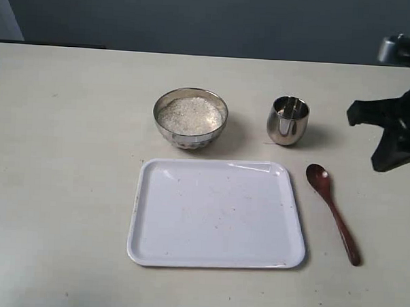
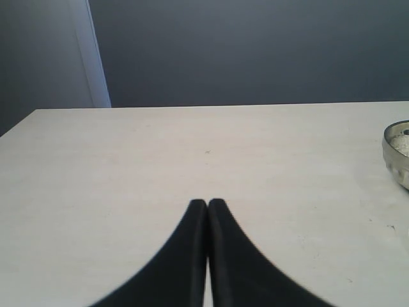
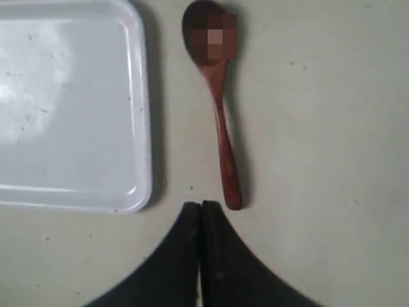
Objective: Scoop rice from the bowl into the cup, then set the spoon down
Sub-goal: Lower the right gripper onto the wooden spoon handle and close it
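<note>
Our left gripper (image 2: 208, 203) and right gripper (image 3: 202, 206) both show jaws pressed together; the right hangs by the handle end of the wooden spoon (image 1: 333, 213), lying right of the white tray (image 1: 216, 215) — descend unopened and we risk shoving it askew.

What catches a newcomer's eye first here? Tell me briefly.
The big white tray lies in the middle of the pale table. Just beyond it in the exterior view stands a shiny steel bowl heaped with white rice, with a smaller steel cup to its right. A dark wooden spoon lies on the table right of the tray, untouched.
</note>
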### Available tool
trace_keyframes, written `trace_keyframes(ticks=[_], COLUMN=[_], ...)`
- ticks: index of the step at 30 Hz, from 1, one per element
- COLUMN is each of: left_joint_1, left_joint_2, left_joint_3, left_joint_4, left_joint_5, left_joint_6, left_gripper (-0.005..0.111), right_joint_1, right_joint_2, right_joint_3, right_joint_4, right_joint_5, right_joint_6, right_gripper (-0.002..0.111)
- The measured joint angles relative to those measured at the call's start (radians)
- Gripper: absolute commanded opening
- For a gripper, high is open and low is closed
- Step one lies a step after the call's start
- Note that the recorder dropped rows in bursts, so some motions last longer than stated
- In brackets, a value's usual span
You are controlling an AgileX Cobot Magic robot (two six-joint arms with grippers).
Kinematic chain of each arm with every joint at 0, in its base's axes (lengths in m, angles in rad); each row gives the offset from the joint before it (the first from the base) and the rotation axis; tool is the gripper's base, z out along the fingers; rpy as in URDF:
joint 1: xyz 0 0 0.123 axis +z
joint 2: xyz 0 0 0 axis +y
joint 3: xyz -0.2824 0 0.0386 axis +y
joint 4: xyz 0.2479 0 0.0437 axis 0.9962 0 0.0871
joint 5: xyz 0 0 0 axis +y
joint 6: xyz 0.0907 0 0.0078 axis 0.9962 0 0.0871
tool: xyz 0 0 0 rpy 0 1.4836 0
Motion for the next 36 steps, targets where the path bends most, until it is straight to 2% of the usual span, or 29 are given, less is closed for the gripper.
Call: trace_keyframes(ticks=[3,9,19,26,36], left_joint_1=[0.0,0.0,0.0,0.0,0.0], left_joint_2=[0.0,0.0,0.0,0.0,0.0], left_joint_3=[0.0,0.0,0.0,0.0,0.0], left_joint_4=[0.0,0.0,0.0,0.0,0.0], left_joint_5=[0.0,0.0,0.0,0.0,0.0], left_joint_6=[0.0,0.0,0.0,0.0,0.0], left_gripper=[0.001,0.001,0.001,0.001,0.001], right_joint_1=[0.048,0.125,0.156,0.156,0.156], right_joint_2=[0.046,0.134,0.165,0.17,0.261], right_joint_3=[0.002,0.002,0.056,0.172,0.184], right_joint_4=[0.002,0.011,-0.073,-0.124,-0.124], right_joint_5=[0.018,0.025,-0.044,-0.171,-0.284], right_joint_6=[-0.002,-0.02,0.01,0.033,0.06], right_gripper=[0.002,0.029,0.045,0.046,0.046])
